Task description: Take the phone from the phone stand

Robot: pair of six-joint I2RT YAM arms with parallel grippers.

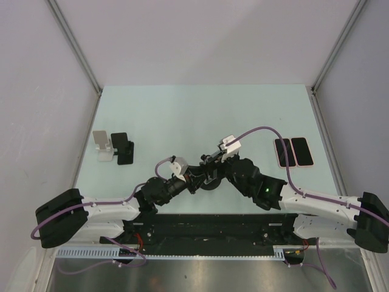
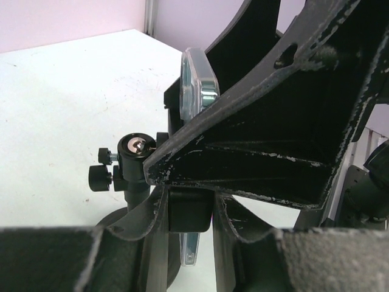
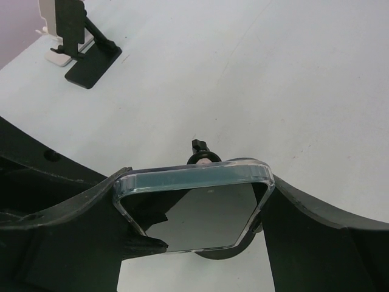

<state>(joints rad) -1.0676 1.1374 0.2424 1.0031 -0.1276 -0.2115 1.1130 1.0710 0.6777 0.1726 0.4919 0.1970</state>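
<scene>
Clear-cased phone (image 3: pixel 203 222) in pinch of right tool (image 3: pixel 194 204); stand (image 2: pixel 131 165) mostly hidden, left tool (image 2: pixel 188 220) grip unclear.

Overhead, you partly lose the phone (image 3: pixel 194 213) and its stand (image 2: pixel 135 167) under both grippers (image 1: pixel 182 182). In the right wrist view the phone hides all of the stand but its knob (image 3: pixel 202 159) and part of its base, and the top edge cuts the white stand (image 3: pixel 50 15). In the left wrist view the right gripper (image 3: pixel 193 222) covers the phone's middle with a finger (image 2: pixel 273 121).
</scene>
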